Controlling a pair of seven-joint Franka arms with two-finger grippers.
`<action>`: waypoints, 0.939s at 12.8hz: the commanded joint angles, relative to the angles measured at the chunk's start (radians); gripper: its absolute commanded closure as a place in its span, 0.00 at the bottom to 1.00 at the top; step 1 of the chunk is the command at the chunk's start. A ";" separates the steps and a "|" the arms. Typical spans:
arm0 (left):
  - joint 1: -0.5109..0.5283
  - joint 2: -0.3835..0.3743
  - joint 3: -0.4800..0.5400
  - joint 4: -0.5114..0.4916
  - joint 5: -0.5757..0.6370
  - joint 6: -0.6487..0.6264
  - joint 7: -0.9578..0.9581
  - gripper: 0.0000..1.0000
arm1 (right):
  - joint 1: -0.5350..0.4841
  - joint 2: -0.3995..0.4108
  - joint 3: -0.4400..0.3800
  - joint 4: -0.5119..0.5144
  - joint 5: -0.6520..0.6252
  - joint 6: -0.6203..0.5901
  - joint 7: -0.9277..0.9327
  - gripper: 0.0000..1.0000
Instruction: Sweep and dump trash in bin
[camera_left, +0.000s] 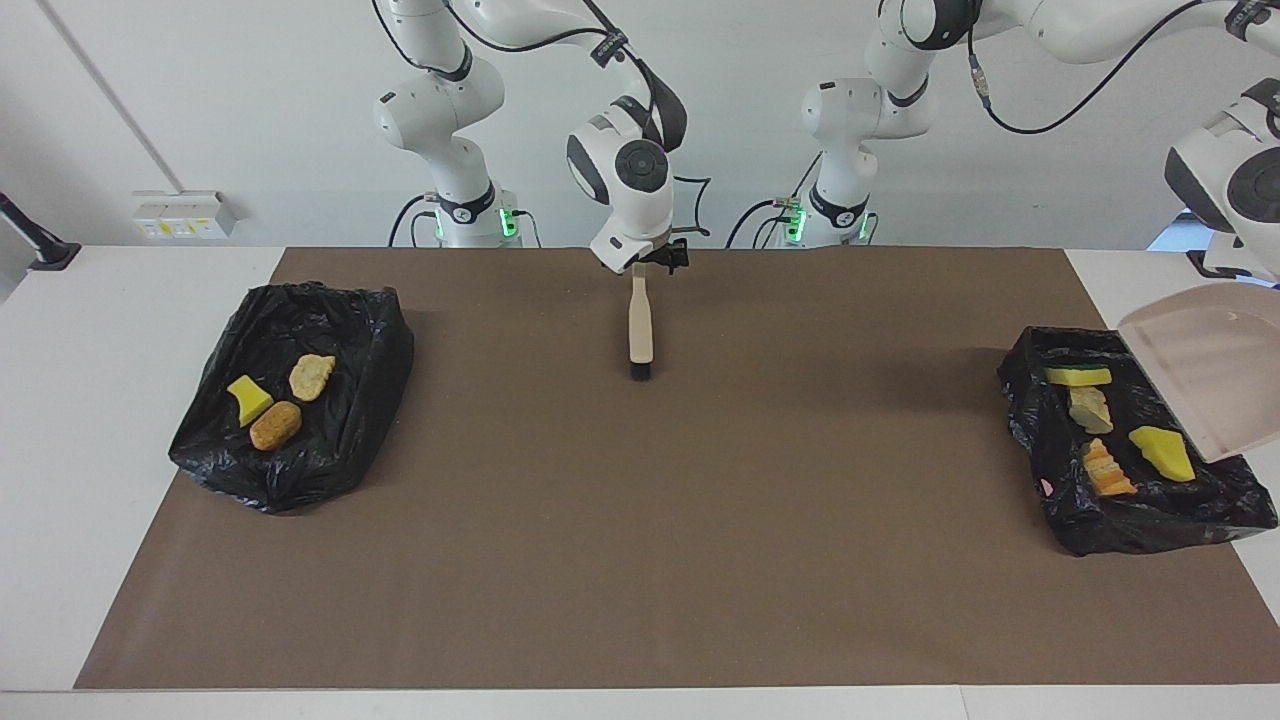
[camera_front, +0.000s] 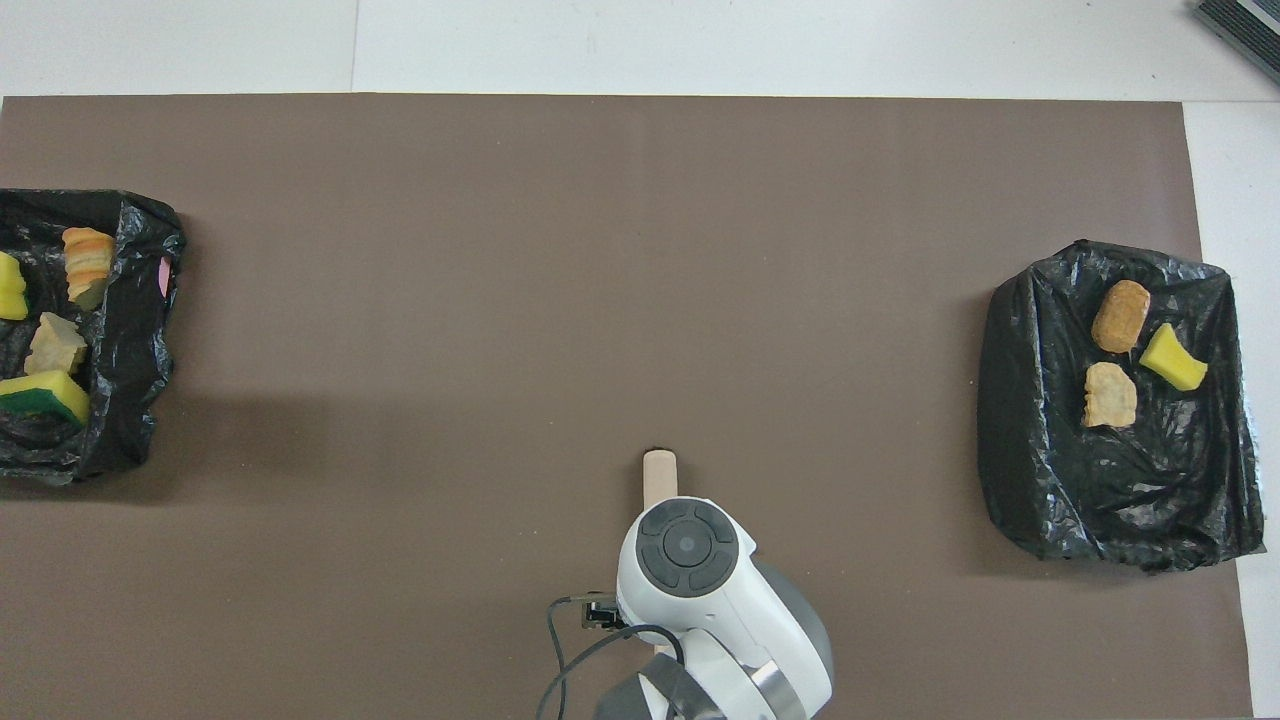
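Several pieces of trash (camera_left: 1105, 470) lie in the black-bagged bin (camera_left: 1040, 420) at the left arm's end of the table: yellow sponge bits and tan lumps, seen from above as trash (camera_front: 55, 345) in the bin (camera_front: 130, 330). The pale pink dustpan (camera_left: 1200, 365) hangs empty and tilted over that bin. My left gripper (camera_left: 1255, 280) is shut on the dustpan at the view's edge. A wooden brush (camera_left: 640, 330) lies flat on the brown mat near the robots. My right gripper (camera_left: 642, 268) is open just above its handle end; from above only the brush (camera_front: 659, 475) tip shows past the wrist.
A second black-bagged bin (camera_left: 350, 400) at the right arm's end holds three pieces: a yellow one (camera_left: 248, 398), a tan one (camera_left: 312, 376) and an orange-brown one (camera_left: 275, 425). The overhead view shows this bin (camera_front: 1030, 420) too. The brown mat (camera_left: 640, 560) covers the table between the bins.
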 joint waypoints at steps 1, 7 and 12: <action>-0.003 -0.003 -0.027 0.012 -0.125 -0.052 -0.034 1.00 | -0.017 -0.012 -0.005 0.053 0.016 -0.068 0.003 0.00; -0.008 -0.005 -0.214 0.000 -0.302 -0.180 -0.360 1.00 | -0.120 -0.126 -0.007 0.096 -0.026 -0.182 -0.003 0.00; -0.009 0.006 -0.392 -0.050 -0.429 -0.245 -0.797 1.00 | -0.199 -0.159 -0.010 0.208 -0.136 -0.274 -0.006 0.00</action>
